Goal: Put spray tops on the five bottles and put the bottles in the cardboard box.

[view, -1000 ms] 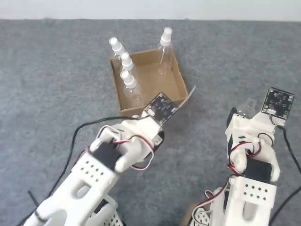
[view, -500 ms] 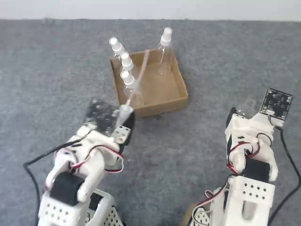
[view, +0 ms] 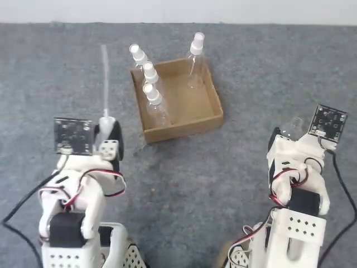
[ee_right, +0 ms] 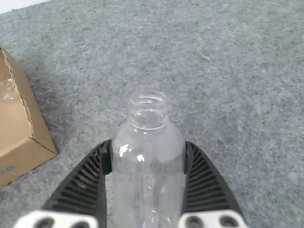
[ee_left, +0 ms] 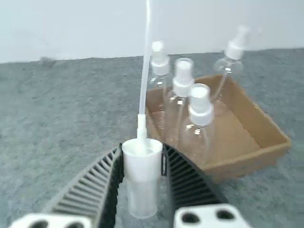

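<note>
Cardboard box [view: 181, 129] of capped bottles [view: 152, 96] sits nearer left tool [view: 107, 127].

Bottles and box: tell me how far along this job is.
Done: four capped bottles stand in the cardboard box. In hand: the left gripper grips the last spray top, and the right gripper holds the fifth bottle, its neck open. Left: fit that top and put the bottle in the box.

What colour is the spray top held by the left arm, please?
The spray top is white; left wrist view.
</note>
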Tool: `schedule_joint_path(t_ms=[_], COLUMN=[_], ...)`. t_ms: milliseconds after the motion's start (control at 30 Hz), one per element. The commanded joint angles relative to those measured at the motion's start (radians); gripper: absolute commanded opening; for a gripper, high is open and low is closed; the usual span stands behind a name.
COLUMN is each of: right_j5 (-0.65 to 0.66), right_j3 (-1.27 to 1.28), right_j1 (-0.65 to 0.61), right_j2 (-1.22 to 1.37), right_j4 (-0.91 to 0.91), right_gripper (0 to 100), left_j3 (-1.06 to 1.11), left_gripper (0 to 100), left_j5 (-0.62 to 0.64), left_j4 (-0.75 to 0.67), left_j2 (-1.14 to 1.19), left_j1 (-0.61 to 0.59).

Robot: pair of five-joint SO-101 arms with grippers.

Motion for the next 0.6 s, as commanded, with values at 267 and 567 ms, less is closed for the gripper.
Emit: schedule_joint_path(t_ms=[267,567], right_j5=[-0.009,-0.009], right_j3=[-0.012,-0.012], right_j1=[0.005,0.004], right_j2=[-0.028,-0.028], right_j4=[-0.019,-0.019], right_gripper=[2.3,2.3], left_j3=[0.068,0.064], left_gripper=[1,1], left_j5=[0.021,0.035], left_j4=[-0.112,-0.109], left_j2=[-0.012,0.049], left_j1=[-0.153,-0.169])
